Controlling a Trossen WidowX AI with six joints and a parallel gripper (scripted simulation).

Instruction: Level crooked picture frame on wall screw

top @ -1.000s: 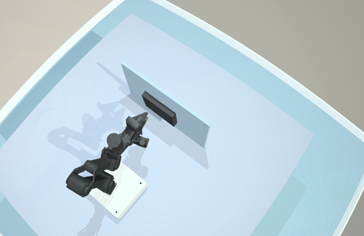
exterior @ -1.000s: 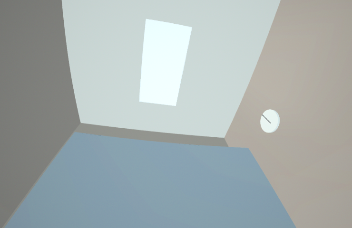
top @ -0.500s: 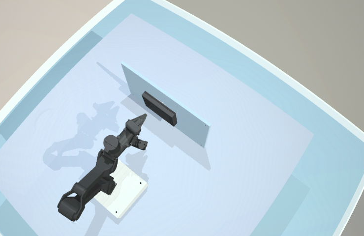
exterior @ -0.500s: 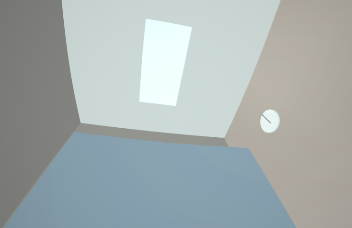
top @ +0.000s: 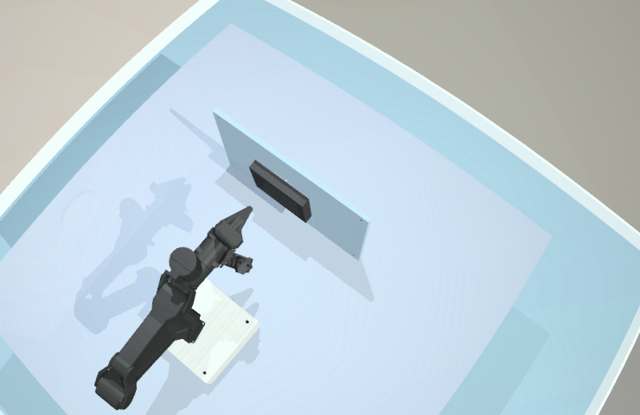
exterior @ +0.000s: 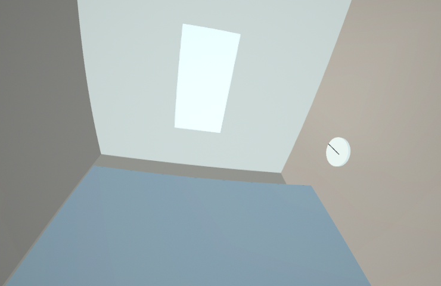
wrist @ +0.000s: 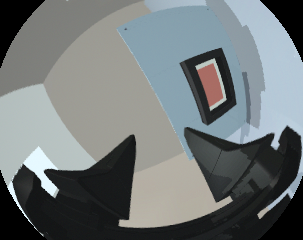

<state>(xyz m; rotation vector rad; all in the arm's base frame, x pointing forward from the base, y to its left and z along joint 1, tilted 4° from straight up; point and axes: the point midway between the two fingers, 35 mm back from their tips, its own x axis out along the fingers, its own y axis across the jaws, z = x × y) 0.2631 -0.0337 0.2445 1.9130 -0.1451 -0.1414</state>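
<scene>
The dark picture frame (top: 280,191) (wrist: 197,92) with a pale mat and red picture hangs on the blue wall panel (top: 336,222) (wrist: 166,62). In the top view its top edge runs nearly parallel to the panel's top edge; a small tilt cannot be told. A tiny light spot above its top edge may be the screw. The notched strip is hidden. My gripper (top: 250,210) (wrist: 160,132) is open and empty. It stands off from the panel, in front of the frame and clear of it. The exterior view shows neither frame nor gripper.
The arm's white base plate (top: 227,337) lies behind the gripper, partly under the arm. The upright panel stands on a pale mat (top: 428,293). The exterior view shows a blue surface (exterior: 193,236), a bright ceiling panel (exterior: 204,77) and a round clock (exterior: 339,159).
</scene>
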